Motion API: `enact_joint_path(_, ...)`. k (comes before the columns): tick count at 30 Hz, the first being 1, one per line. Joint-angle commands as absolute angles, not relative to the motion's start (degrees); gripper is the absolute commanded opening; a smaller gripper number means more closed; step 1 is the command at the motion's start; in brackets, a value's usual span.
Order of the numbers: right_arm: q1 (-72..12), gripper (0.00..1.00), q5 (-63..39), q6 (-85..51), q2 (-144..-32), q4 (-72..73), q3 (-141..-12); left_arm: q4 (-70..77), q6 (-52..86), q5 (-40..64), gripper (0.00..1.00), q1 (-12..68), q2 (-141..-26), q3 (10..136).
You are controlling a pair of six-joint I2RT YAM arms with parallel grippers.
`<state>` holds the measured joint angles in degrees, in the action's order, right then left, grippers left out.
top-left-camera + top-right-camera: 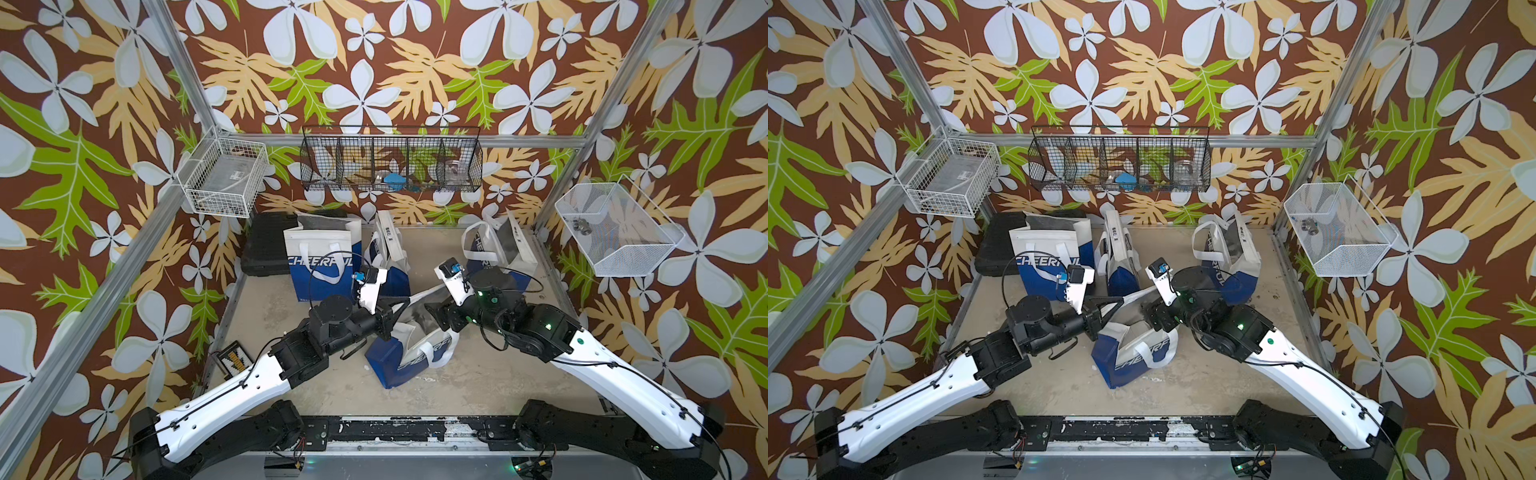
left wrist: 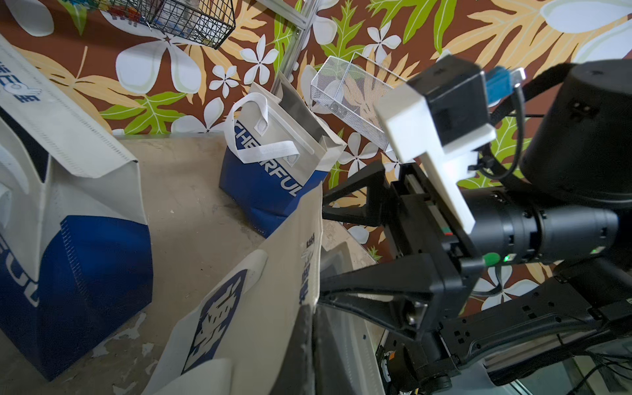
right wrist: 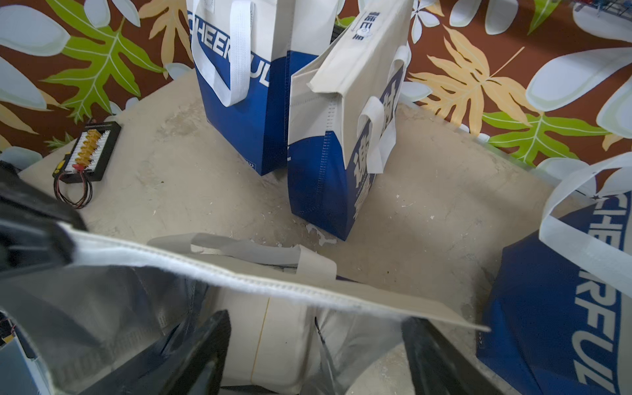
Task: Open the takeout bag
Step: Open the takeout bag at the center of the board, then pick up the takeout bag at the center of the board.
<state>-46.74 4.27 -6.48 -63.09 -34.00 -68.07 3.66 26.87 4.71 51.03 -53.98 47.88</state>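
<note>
The takeout bag [image 1: 409, 351] [image 1: 1133, 355], blue below and white above with a silver lining, stands tilted mid-table between both arms. My left gripper [image 1: 392, 311] [image 1: 1113, 305] is shut on the bag's upper rim; in the left wrist view the closed left gripper [image 2: 313, 328] pinches the white wall [image 2: 260, 307] edge-on. My right gripper [image 1: 435, 312] [image 1: 1148, 311] is open at the bag's mouth. In the right wrist view the right gripper [image 3: 318, 352] spans the silver lining [image 3: 352, 342] just below the near rim [image 3: 273, 284], holding nothing.
Three more blue-and-white bags stand behind: [image 1: 320, 257], [image 1: 388, 253], [image 1: 494, 249]. A black case [image 1: 266, 245] lies at the back left, and a connector board [image 1: 235, 359] at the left edge. Wire baskets [image 1: 390, 164] [image 1: 226, 174] [image 1: 615, 232] hang on the walls.
</note>
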Motion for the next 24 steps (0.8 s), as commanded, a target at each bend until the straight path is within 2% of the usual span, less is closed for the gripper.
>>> enact_joint_path(1, -46.68, 0.83, 3.76, -4.61, -63.63, -31.74, -69.6, 6.55, 27.67, 9.39, 0.0, 49.81, -53.7, 47.66)
enact_joint_path(7, -46.66, 0.86, -0.82, 1.27, -64.92, -33.14, -72.96, 7.86, 30.17, 19.03, 0.0, 44.91, -53.68, 46.7)
enact_joint_path(11, -46.71, 0.85, -6.2, 3.06, -67.39, -37.02, -77.65, 9.56, 32.11, 26.84, 0.0, 40.65, -54.21, 46.25)
enact_joint_path(18, -47.11, 0.68, -11.33, 5.7, -72.44, -39.48, -82.31, 8.64, 31.88, 35.12, 0.0, 36.42, -55.99, 48.08)
enact_joint_path(24, -47.42, 0.48, -10.28, 7.53, -76.81, -41.26, -85.17, 8.15, 31.64, 40.08, 0.0, 33.87, -56.07, 48.63)
